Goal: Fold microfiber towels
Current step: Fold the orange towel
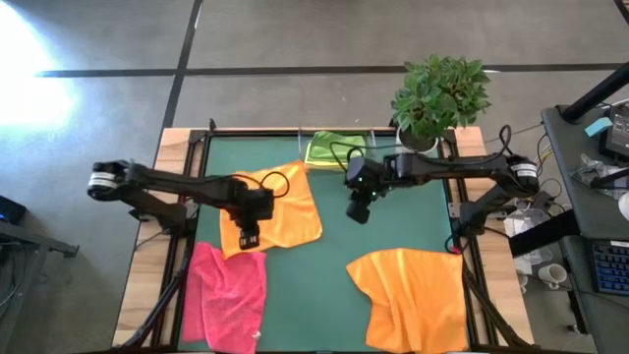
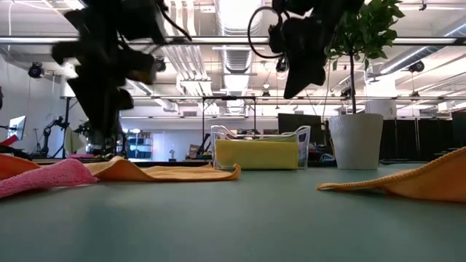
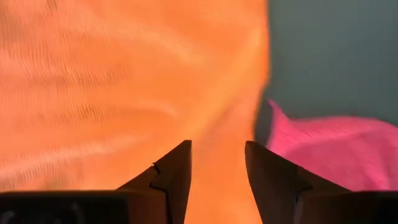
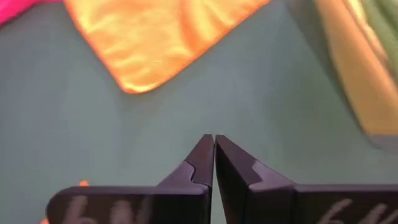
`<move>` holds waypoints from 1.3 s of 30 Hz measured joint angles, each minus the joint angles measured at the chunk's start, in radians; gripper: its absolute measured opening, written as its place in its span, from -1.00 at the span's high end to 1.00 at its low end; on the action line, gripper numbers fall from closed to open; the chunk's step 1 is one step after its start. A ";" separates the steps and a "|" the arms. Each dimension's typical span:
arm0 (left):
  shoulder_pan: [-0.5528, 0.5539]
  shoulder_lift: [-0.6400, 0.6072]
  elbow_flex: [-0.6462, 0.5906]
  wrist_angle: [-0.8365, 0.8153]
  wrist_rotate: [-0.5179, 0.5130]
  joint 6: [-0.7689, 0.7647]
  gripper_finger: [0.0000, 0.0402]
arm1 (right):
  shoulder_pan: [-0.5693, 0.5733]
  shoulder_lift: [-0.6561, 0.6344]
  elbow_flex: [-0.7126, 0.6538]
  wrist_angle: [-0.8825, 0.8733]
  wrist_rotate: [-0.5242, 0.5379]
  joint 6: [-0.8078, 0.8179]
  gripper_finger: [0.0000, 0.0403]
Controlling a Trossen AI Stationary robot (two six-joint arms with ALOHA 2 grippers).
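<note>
Two pincers work over the green mat (image 1: 393, 236). The left pincer (image 1: 248, 236) hangs low over the near edge of an orange towel (image 1: 278, 211), its fingers (image 3: 174, 177) spread with a gap between them and nothing pinched; in its wrist view the orange cloth fills the space beneath the tips. The right pincer (image 1: 358, 208) is raised above bare mat near the middle of the surface, its fingers (image 4: 202, 158) pressed together and holding nothing. That first orange towel lies partly spread on the left half of the mat, with a dark cable looped over its far part. A pink towel (image 1: 228, 295) lies rumpled just beside its near-left corner, draped toward the left edge of the surface. A second orange towel (image 1: 413, 295) is spread loosely at the near right, well apart from both pincers. At the far edge a clear tray (image 2: 302, 138) holds a yellow towel (image 2: 256, 154), folded, with a lime green towel (image 1: 332, 147) in the same tray as seen from above. A potted plant (image 1: 437, 98) in a white pot stands just beside the tray at the far right corner.
</note>
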 joint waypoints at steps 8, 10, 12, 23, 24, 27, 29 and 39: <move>-0.233 -0.136 -0.001 -0.029 -0.134 -0.169 0.33 | 0.099 0.000 0.000 0.019 -0.022 0.068 0.75; -0.294 -0.138 -0.003 -0.037 -0.161 -0.193 0.33 | 0.116 0.000 0.000 0.022 -0.022 0.067 0.64; -0.352 -0.133 -0.008 -0.038 -0.178 -0.216 0.33 | 0.130 0.000 -0.002 0.043 -0.022 0.033 0.54; -0.642 -0.120 -0.098 -0.034 -0.278 -0.546 0.33 | 0.152 0.046 -0.010 0.225 -0.017 -0.270 0.40; -0.664 -0.118 -0.100 -0.034 -0.296 -0.574 0.33 | 0.152 0.054 -0.010 0.237 -0.018 -0.290 0.40; -0.703 -0.104 -0.112 -0.032 -0.334 -0.632 0.33 | 0.152 0.084 -0.011 0.268 -0.019 -0.328 0.40; -0.714 -0.092 -0.128 -0.033 -0.336 -0.664 0.33 | 0.152 0.109 -0.011 0.274 -0.018 -0.335 0.40; -0.723 -0.052 -0.184 -0.039 -0.339 -0.748 0.33 | 0.152 0.242 -0.001 0.306 -0.019 -0.409 0.45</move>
